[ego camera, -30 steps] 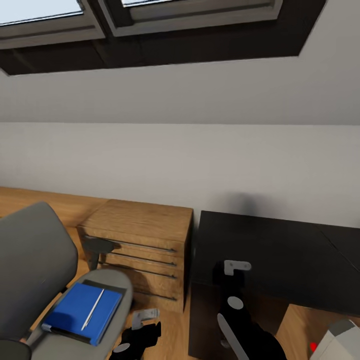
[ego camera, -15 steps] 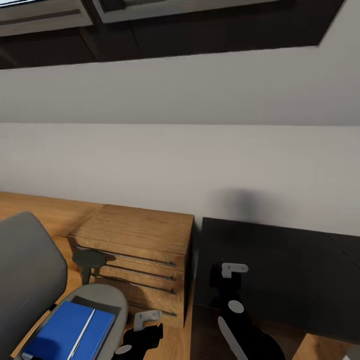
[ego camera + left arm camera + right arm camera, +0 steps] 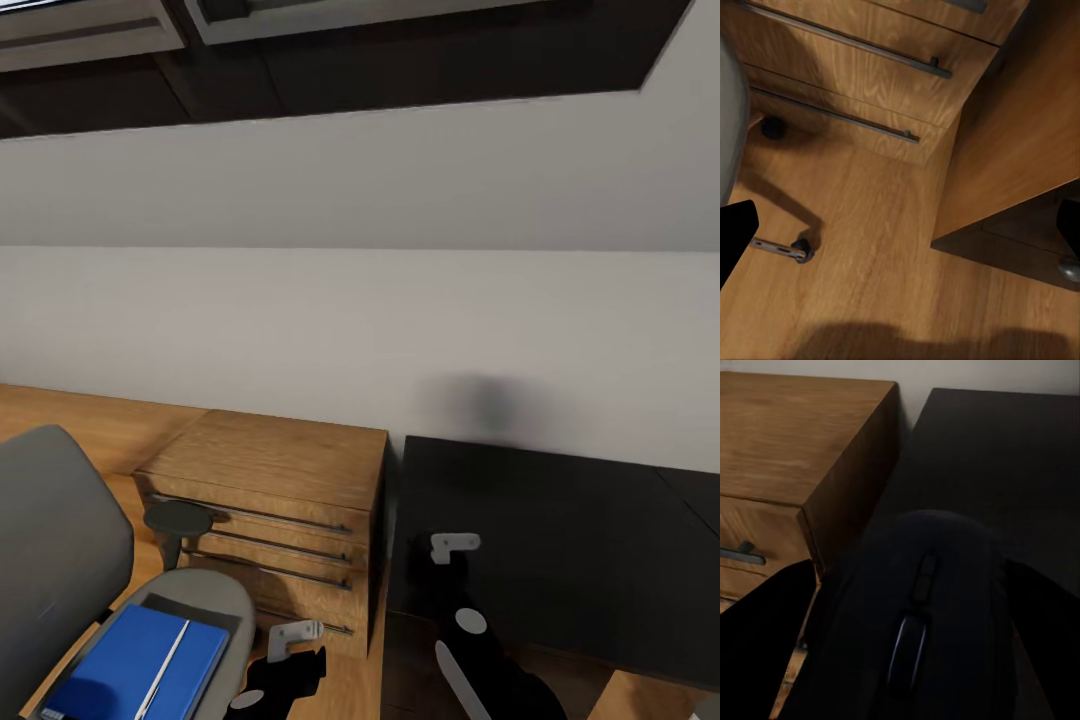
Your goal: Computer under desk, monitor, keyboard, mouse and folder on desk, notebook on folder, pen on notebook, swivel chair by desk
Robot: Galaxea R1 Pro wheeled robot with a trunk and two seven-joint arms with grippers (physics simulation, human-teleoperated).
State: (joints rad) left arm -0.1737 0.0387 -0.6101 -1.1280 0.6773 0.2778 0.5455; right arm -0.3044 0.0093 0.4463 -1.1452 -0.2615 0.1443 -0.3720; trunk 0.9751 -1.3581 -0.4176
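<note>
My right gripper (image 3: 445,568) is shut on the small dark mouse (image 3: 919,622), held just above the near-left corner of the glossy black desk (image 3: 560,520). Low over the wood floor, between the chair and the chest, my left gripper (image 3: 285,655) is open with nothing in it, its fingers wide apart in the left wrist view. The grey swivel chair (image 3: 50,545) stands at the lower left. On its seat lies the blue folder (image 3: 130,665) with the thin silvery pen (image 3: 165,652) across it. A dark flat edge (image 3: 190,610) shows behind the folder; I cannot tell what it is.
A light-wood drawer chest (image 3: 270,480) stands against the wall between chair and desk, its drawer fronts (image 3: 862,75) close to my left gripper. A chair castor (image 3: 802,251) rests on the floor there. The sloped pale wall and a skylight frame rise behind.
The camera has shifted, so chair and chest sit lower and further left, and the grey case at the lower right has nearly left the view. My right gripper with the mouse has sunk slightly.
</note>
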